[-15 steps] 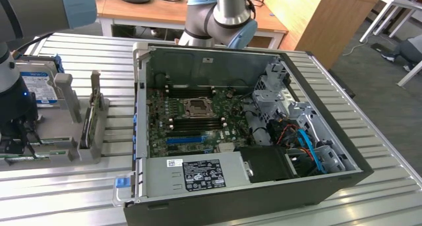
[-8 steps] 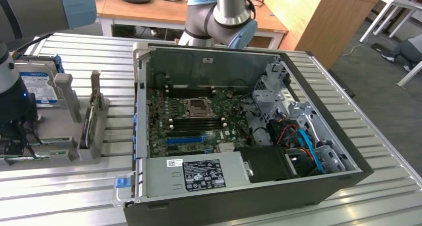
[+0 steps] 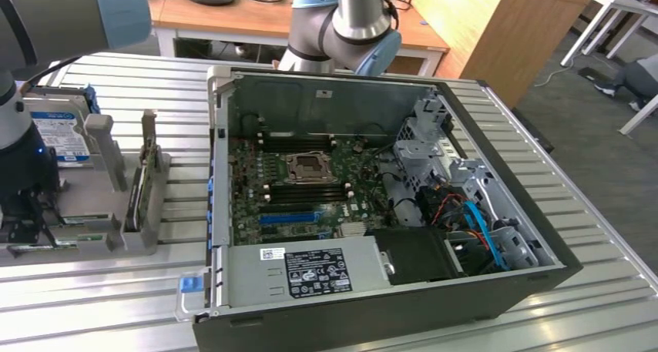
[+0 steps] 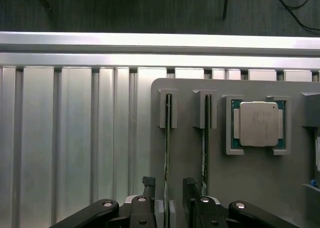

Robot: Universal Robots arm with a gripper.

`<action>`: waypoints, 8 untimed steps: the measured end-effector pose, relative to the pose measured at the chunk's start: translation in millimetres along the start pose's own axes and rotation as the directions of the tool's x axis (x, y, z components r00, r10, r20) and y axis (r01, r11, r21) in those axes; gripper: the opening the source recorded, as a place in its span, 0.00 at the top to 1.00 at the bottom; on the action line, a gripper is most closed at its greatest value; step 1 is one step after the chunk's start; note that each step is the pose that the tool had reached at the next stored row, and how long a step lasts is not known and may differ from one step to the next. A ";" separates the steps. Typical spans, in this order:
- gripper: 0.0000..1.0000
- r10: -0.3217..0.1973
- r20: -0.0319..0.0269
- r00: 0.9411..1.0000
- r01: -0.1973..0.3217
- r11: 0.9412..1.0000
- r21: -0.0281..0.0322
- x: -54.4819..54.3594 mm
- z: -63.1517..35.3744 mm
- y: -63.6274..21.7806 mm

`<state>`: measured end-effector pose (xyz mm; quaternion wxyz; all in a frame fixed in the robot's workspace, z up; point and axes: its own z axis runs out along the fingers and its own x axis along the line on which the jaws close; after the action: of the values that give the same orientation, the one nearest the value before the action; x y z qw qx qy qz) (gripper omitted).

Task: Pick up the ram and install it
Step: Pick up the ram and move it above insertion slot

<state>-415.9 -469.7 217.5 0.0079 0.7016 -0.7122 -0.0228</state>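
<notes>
Two black fingers [image 4: 190, 190] of the gripper [image 4: 168, 187] stand spread, one on each side of the ram [image 4: 168, 138]. A gap shows on both sides, so nothing is pinched. The ram stands on edge, its far end in a slotted holder [image 4: 167, 110] on the grey tray [image 4: 190, 153]. Just beside it, a second stick [image 4: 206, 138] stands on edge in its own holder, parallel to the ram. Farther along the tray, the processor [image 4: 257, 123] lies flat in a square pocket. The tray rests on a slatted metal table [image 4: 75, 138].

In the exterior view, the arm [image 3: 41, 21] reaches down over the tray [image 3: 98, 186] at that view's left. A hard drive [image 3: 57, 136] stands at the tray's far side. Toward the exterior view's right, the open case [image 3: 411, 313] lies on its side. Its power supply [image 3: 308, 271] is nearest, with the motherboard [image 3: 308, 198] and its socket [image 3: 308, 167] beyond.
</notes>
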 end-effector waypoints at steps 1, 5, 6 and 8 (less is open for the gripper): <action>0.64 0.000 0.000 1.000 0.000 1.000 0.000 0.0 0.8 0.0; 0.64 0.000 0.000 1.000 0.000 1.000 0.000 0.1 3.9 -0.2; 0.64 0.000 0.000 1.000 0.000 1.000 0.000 0.1 4.5 -0.2; 0.64 0.000 0.000 1.000 0.000 1.000 0.000 0.1 5.8 -0.2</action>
<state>-415.9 -469.7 211.7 0.0079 0.7016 -0.7122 -0.0228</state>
